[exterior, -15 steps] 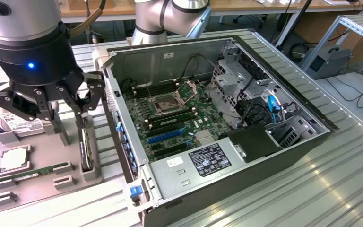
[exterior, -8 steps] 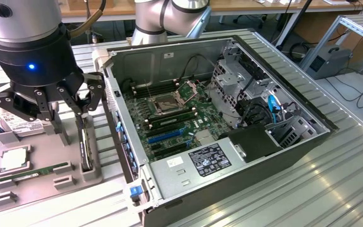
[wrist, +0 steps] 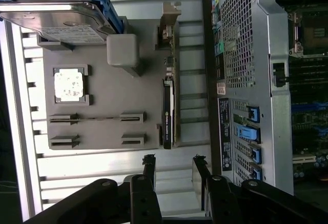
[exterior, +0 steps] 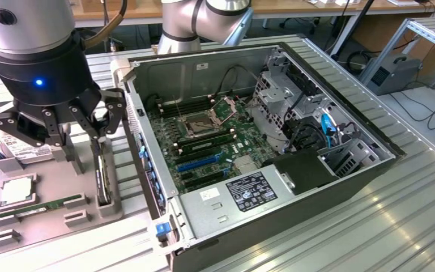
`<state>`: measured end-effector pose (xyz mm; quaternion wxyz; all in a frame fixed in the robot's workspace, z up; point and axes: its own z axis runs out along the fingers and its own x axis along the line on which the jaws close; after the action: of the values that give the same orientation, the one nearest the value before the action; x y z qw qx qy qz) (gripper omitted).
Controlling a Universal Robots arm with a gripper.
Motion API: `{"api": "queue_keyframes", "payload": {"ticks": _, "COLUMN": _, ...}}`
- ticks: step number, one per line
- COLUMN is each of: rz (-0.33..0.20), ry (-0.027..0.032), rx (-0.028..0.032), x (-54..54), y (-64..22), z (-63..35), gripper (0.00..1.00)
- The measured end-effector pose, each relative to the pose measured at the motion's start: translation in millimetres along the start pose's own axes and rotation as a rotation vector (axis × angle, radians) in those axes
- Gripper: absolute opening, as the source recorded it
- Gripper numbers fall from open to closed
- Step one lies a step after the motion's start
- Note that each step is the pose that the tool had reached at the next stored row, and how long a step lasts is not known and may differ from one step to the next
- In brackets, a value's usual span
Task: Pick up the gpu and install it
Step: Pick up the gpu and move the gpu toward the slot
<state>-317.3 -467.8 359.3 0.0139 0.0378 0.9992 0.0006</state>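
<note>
Inventory, my worktop (exterior: 399, 226), exterior view:
1. Open computer case (exterior: 179, 71), centre; motherboard (exterior: 237, 133) inside, power supply (exterior: 225, 205) at the board's six o'clock.
2. Grey tray (exterior: 55, 184) at the case's nine o'clock, carrying a processor chip (exterior: 17, 191) and a RAM stick (exterior: 40, 207).
3. Hard drive (exterior: 9, 152) at the tray's twelve o'clock.

Nothing legible: unreadable print on the power supply label (exterior: 251, 191) and hard drive label (wrist: 69, 33)

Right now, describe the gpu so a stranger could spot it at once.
Beside the big open grey metal computer case, on the exterior view's left, lies a grey parts tray. The gpu, a thin black card, stands on edge along the tray's side nearest the case. Unlike the slim green RAM stick and square silver processor nearby, it is black.
</note>
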Motion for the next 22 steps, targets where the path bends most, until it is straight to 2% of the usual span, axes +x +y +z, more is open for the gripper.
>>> {"api": "queue_keyframes", "payload": {"ticks": 22, "rz": 0.000, "ry": -0.0001, "rx": 0.0021, "x": 0.2, "y": 0.0, "z": 7.4, "gripper": 0.42}}
